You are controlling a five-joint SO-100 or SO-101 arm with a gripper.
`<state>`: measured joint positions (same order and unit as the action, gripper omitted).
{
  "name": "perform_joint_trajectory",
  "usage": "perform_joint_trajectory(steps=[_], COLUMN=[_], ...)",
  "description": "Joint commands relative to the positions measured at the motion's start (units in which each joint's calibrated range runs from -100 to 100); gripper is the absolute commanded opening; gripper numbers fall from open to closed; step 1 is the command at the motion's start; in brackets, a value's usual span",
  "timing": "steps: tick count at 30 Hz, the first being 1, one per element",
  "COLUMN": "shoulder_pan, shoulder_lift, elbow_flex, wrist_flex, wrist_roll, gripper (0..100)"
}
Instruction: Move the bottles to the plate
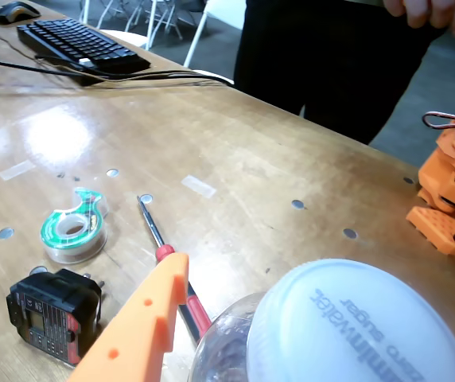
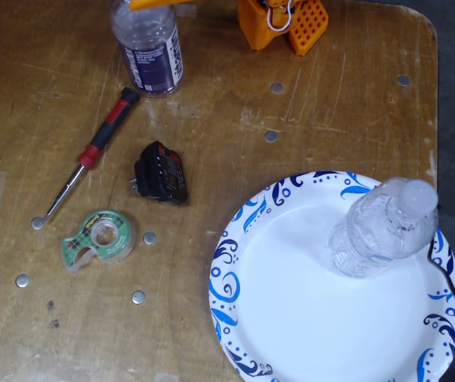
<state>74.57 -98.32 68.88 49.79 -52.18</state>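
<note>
Scratched wooden desk with metal inserts. The unlabelled bottle stands on the plate; the vitaminwater bottle stands off it at the desk's far edge, one orange finger of the tool beside its cap; the jaws are open, how far cannot be told. Screwdriver, tape dispenser, black adapter and keyboard share the surface.

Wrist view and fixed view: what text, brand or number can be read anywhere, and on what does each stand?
"vitaminwater zero sugar": embossed on the white cap of the labelled bottle, seen upside down in the wrist view.
Purple label on that bottle: white print, too blurred to read.
Black adapter: sticker print too small to read.
Keyboard: key legends too small to read.
Tape dispenser: label print too small to read.
Screwdriver, plate, small bottle: no text seen.
</note>
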Motion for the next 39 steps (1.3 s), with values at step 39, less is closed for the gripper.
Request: perform_joint_trajectory(steps=[39], shoulder_pan=[3.1], shoulder_lift=[-0.5], elbow_flex=[0.8], wrist_flex=[-2.8], wrist_roll=[-3.3], gripper=[10])
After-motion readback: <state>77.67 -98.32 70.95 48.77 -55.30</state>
